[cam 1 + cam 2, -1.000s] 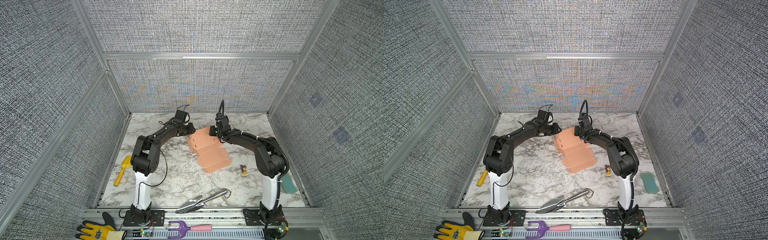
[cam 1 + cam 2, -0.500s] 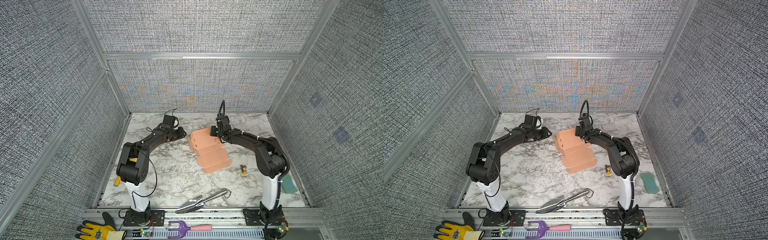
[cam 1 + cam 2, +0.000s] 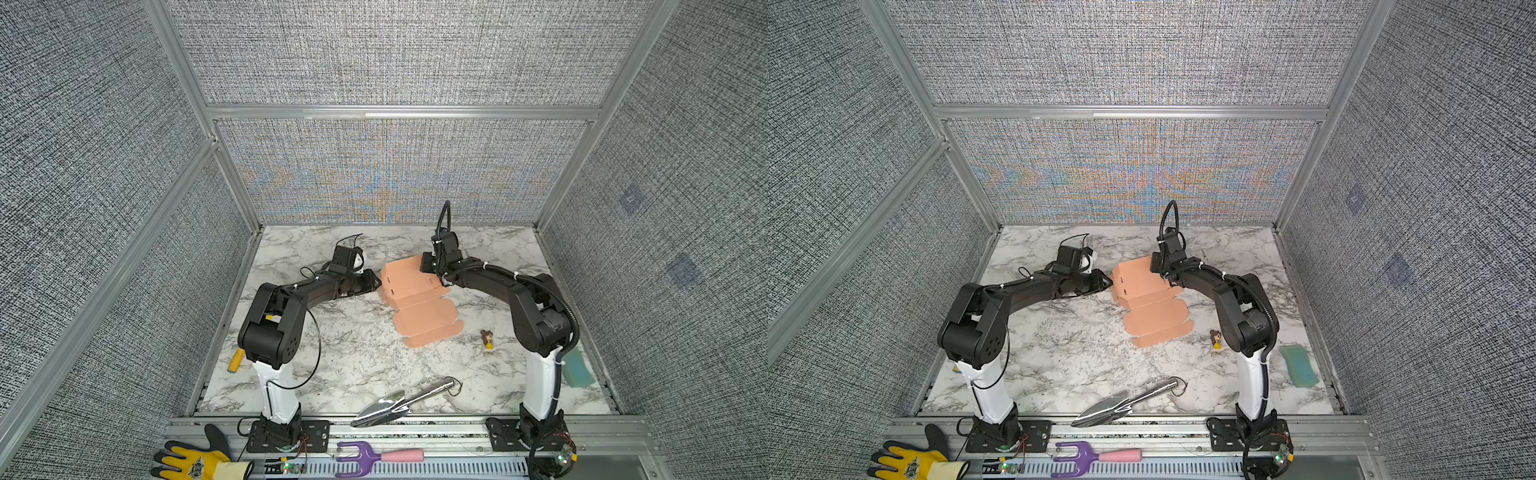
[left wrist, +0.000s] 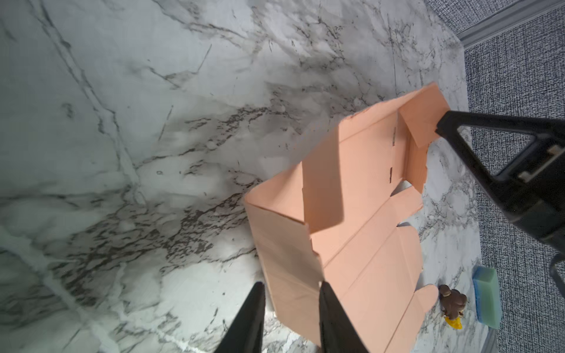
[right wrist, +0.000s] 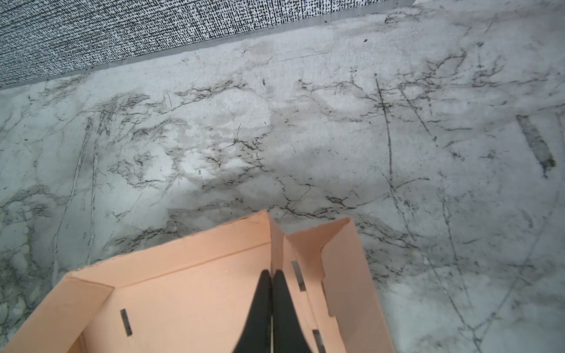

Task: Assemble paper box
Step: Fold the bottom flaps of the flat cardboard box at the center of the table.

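Salmon cardboard: paper box [image 3: 415, 299] half-folded on table [image 3: 353, 353], between both arms. End flap pinched by right gripper [image 5: 271, 275]; left gripper [image 4: 292, 285] jaws spread astride opposite wall. Risk: crooked closing buckles it.

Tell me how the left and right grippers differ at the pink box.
Left gripper: fingers apart, straddling a side wall of the paper box. Right gripper: fingers pressed together, pinching a corner flap. Left is at the box's left side, right at its far right corner. Both are low, at the box.
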`<action>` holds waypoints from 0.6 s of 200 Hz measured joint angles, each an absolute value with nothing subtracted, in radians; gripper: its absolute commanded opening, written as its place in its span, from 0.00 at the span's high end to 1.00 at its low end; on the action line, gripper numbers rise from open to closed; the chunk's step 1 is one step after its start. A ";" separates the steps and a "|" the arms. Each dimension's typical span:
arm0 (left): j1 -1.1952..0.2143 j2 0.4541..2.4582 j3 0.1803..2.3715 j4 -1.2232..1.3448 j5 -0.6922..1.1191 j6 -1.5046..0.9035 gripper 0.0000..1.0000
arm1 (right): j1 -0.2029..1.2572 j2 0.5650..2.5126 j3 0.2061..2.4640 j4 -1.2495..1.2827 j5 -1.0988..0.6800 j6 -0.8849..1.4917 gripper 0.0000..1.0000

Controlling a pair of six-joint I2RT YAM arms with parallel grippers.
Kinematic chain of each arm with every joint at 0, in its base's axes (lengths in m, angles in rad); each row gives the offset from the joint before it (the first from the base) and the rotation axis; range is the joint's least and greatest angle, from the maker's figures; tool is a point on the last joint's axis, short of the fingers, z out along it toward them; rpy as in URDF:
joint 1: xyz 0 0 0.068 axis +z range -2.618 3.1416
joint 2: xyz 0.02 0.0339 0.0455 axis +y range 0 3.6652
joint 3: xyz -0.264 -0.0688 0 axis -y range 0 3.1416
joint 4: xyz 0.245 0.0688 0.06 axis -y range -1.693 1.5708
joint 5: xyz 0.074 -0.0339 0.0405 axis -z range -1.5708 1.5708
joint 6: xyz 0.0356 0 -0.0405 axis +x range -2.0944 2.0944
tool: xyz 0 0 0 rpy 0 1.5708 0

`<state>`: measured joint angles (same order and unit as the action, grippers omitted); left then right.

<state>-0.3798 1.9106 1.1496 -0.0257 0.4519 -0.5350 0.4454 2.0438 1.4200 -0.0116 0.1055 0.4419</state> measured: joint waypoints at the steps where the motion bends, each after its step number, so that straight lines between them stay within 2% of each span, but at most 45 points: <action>1: -0.380 1.911 1.150 -0.026 0.452 -0.534 0.68 | 0.445 2.044 1.420 -0.012 0.105 0.442 1.00; 120: -0.402 1.966 1.220 0.006 0.481 -0.506 0.68 | 0.445 2.045 1.420 -0.012 0.097 0.444 1.00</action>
<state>-0.4019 1.9656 1.2201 0.0055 0.4812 -0.5056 0.4446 2.0449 1.4204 -0.0116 0.0975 0.4442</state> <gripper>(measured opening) 0.317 0.049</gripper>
